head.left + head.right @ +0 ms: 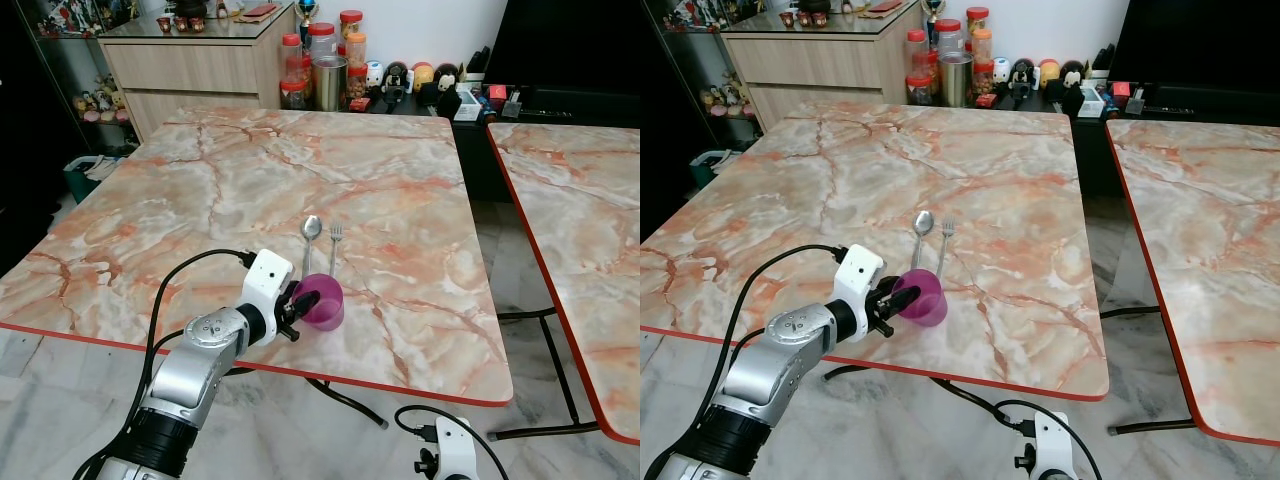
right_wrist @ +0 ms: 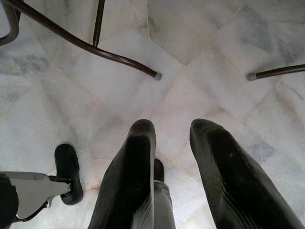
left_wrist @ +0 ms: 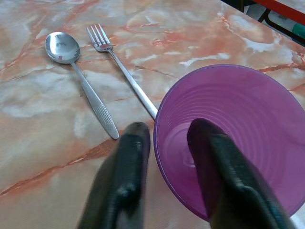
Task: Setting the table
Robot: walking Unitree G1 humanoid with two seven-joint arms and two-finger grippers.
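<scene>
Cup-placing step, I reckon: left gripper (image 1: 304, 300) straddles purple cup's (image 1: 324, 302) rim near spoon (image 1: 310, 232) and fork (image 1: 335, 243) on bench (image 1: 250, 180); next, gripping and lifting the cup.

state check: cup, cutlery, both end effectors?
purple cup: upright on the marble table, empty as far as visible, wall between the open fingers, one inside and one outside.
spoon: lying flat, bowl up, beside the fork, apart from it.
fork: lying flat, handle end at the cup.
left end effector: open, astride the cup wall.
right end effector: open, empty, hanging idle over the floor.
</scene>
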